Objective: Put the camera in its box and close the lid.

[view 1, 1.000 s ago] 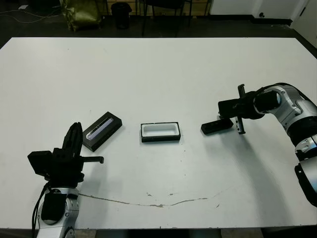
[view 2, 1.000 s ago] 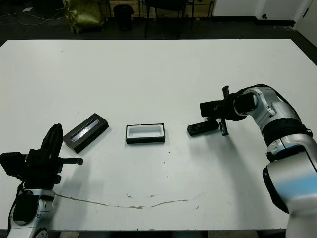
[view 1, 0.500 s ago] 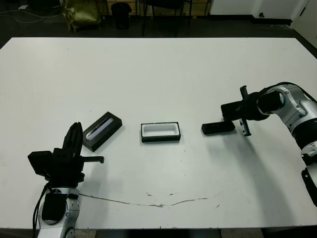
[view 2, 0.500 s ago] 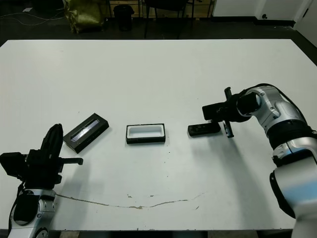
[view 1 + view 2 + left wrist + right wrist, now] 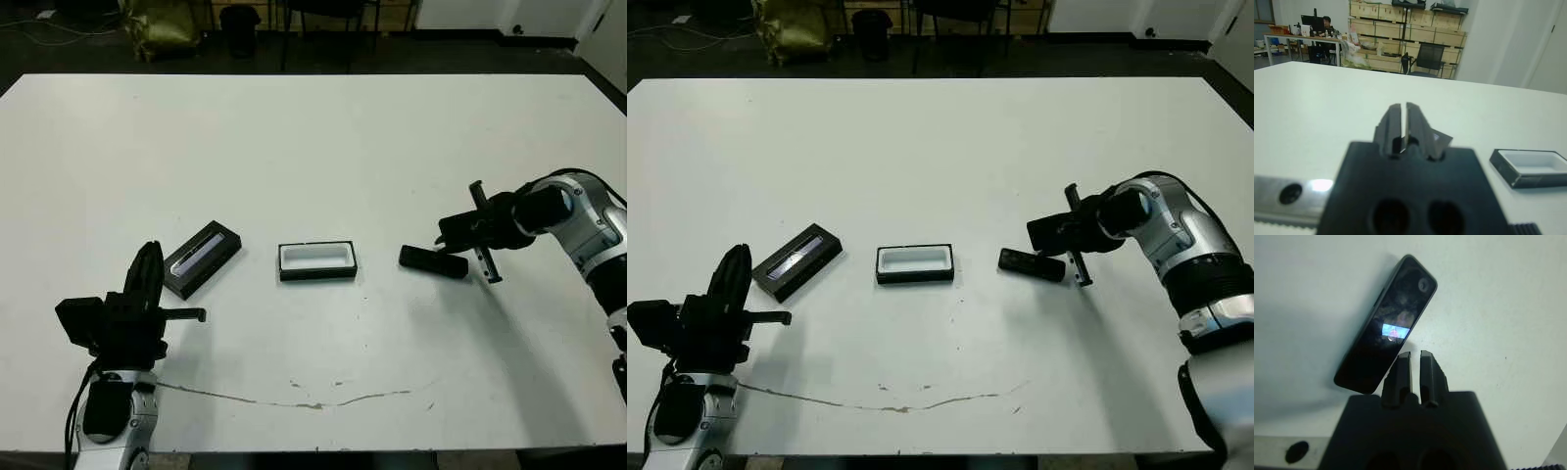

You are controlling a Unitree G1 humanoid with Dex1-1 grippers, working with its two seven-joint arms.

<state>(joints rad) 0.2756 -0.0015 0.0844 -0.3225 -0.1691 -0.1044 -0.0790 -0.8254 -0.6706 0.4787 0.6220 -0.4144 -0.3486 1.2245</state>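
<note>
Camera: rotated since a second ago, nudged nearer.
Right gripper: fingers together, empty, just above camera.
Box: open, unfilled.
Left gripper: closed, idle.

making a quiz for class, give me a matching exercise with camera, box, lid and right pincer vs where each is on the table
Things:
1. camera
2. box
3. lid
4. right pincer

Places:
A. middle of the three black items, white lining up
B. leftmost item, angled, nearest the left arm
C. lying flat, right of the box
D. just above the camera's right end, holding nothing

Pairs: 1-C, 2-A, 3-B, 4-D
</note>
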